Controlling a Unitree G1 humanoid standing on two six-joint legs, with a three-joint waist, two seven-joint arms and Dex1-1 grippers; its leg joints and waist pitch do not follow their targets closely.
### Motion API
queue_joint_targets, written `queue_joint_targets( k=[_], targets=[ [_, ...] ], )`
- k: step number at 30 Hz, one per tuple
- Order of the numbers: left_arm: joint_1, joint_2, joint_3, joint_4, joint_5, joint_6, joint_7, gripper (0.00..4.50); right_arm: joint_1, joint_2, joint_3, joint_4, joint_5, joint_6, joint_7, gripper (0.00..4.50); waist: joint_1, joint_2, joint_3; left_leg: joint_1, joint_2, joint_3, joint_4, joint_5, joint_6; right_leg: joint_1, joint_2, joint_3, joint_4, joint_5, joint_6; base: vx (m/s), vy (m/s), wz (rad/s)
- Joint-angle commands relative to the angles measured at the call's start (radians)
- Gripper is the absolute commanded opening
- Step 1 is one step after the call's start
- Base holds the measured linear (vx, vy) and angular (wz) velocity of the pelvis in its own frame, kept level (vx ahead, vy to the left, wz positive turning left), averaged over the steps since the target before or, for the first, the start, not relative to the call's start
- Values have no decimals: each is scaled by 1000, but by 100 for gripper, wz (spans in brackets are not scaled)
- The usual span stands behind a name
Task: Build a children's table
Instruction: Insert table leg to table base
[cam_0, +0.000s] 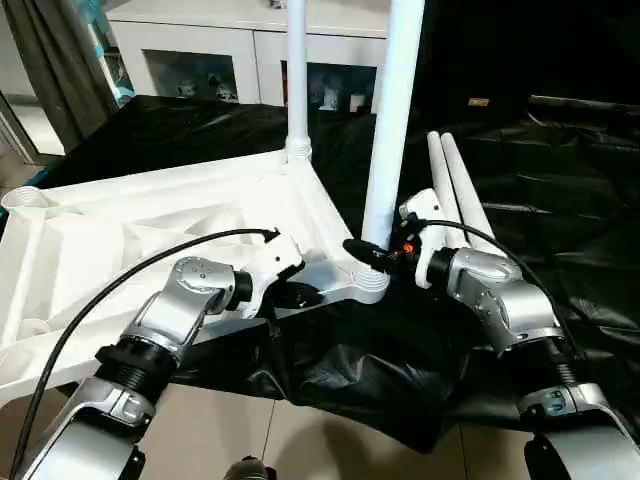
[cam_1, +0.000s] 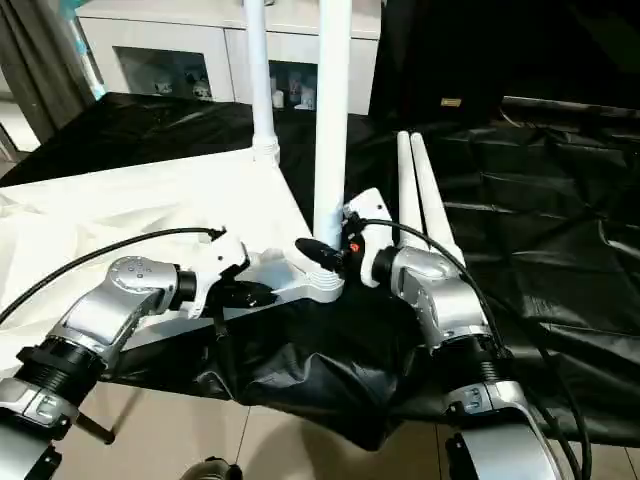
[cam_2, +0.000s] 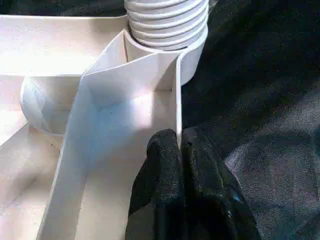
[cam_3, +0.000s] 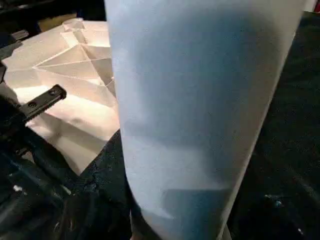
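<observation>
Legs number four: two stand upright in corner sockets of the upturned table top (cam_0: 150, 230), two spare legs (cam_0: 455, 190) lie together on the black cloth (cam_0: 560, 220) at two o'clock. Left gripper (cam_2: 179, 150) is clenched on the top's rim, likely steadying it, while the right gripper (cam_0: 385, 255) grasps the near leg (cam_0: 390, 130) at its base.

From the head, our two eye views look forward and down over the desk (cam_0: 560, 160), sharing both forearms. Our wrist views sit close against the tabletop rim (cam_2: 150, 85) and an upright leg (cam_3: 200, 110).
</observation>
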Motion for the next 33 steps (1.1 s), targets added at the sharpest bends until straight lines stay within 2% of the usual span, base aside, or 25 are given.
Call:
queue_joint_targets(
  k=[1, 8, 14, 15, 18, 19, 21, 22, 23, 24, 25, 28, 29, 33],
  targets=[
    [5, 14, -11, 15, 23, 4, -12, 0, -19, 12, -14, 61, -5, -8, -21, 193, -5, 8, -84, 28, 13, 3, -72, -296, -31, 40, -57, 38, -90, -225, -205, 0, 0, 0],
    [8, 22, -14, 5, 25, 4, -21, 0, -15, 26, -31, 92, 22, 5, -6, 193, -18, 5, -82, 27, 13, 1, -75, -312, -31, 40, -56, 37, -90, -237, -207, 0, 0, 0],
    [15, 26, -6, -7, 26, 7, -19, 0, 10, 35, -81, 136, 57, -1, -3, 193, -19, 8, -82, 27, 13, 2, -75, -314, -25, 40, -58, 37, -90, -228, -218, 0, 0, 0],
    [16, 27, -6, -8, 26, 7, -18, 0, 12, 35, -85, 138, 60, -2, -3, 193, -18, 11, -82, 28, 13, 2, -75, -319, -26, 40, -58, 37, -91, -230, -219, 0, 0, 0],
    [20, 29, -3, -14, 27, 8, -15, 0, 32, 37, -106, 150, 77, -13, -7, 193, -18, 12, -82, 28, 14, 1, -76, -324, -27, 40, -57, 37, -90, -227, -220, 0, 0, 0],
    [20, 29, -2, -15, 27, 8, -14, 0, 41, 38, -112, 151, 85, -17, -7, 193, -18, 16, -82, 28, 14, 0, -77, -330, -29, 40, -57, 37, -91, -224, -220, 0, 0, 0],
    [21, 29, -1, -17, 27, 8, -13, 0, 56, 41, -122, 151, 93, -24, -9, 193, -18, 14, -83, 28, 14, 0, -77, -332, -27, 40, -57, 36, -90, -220, -223, 0, 0, 0],
    [22, 30, -1, -18, 27, 9, -12, 0, 64, 43, -128, 150, 96, -29, -10, 193, -17, 23, -84, 29, 14, 0, -77, -338, -29, 40, -57, 36, -92, -216, -222, 0, 0, 0],
    [22, 30, -1, -20, 27, 9, -11, 0, 74, 46, -134, 149, 100, -34, -12, 193, -18, 19, -84, 26, 13, -1, -78, -337, -27, 42, -56, 35, -90, -212, -224, 0, 0, 0],
    [21, 29, 0, -19, 27, 9, -9, 0, 87, 50, -141, 147, 104, -42, -11, 193, -17, 20, -85, 27, 13, 0, -77, -337, -26, 41, -56, 36, -91, -213, -224, 0, 0, 0],
    [21, 28, 1, -20, 28, 9, -7, 0, 108, 58, -146, 140, 108, -56, -10, 193, -16, 29, -85, 27, 12, -2, -77, -343, -26, 41, -57, 35, -90, -224, -223, 0, 0, 0],
    [18, 26, 2, -17, 29, 7, -3, 0, 133, 63, -144, 132, 103, -80, -13, 193, -18, 23, -84, 26, 11, -1, -79, -349, -21, 41, -57, 35, -95, -244, -213, 0, 0, 0],
    [17, 23, 3, -16, 30, 6, 1, 0, 159, 73, -149, 125, 110, -105, -21, 193, -19, 28, -84, 27, 11, -1, -79, -357, -20, 39, -57, 36, -99, -269, -208, 0, 0, 0],
    [18, 19, 2, -17, 32, 4, 5, 0, 198, 82, -146, 107, 103, -151, -32, 193, -18, 33, -86, 27, 12, -3, -82, -368, -21, 37, -58, 35, -102, -302, -194, 0, 0, 0]
  ],
)
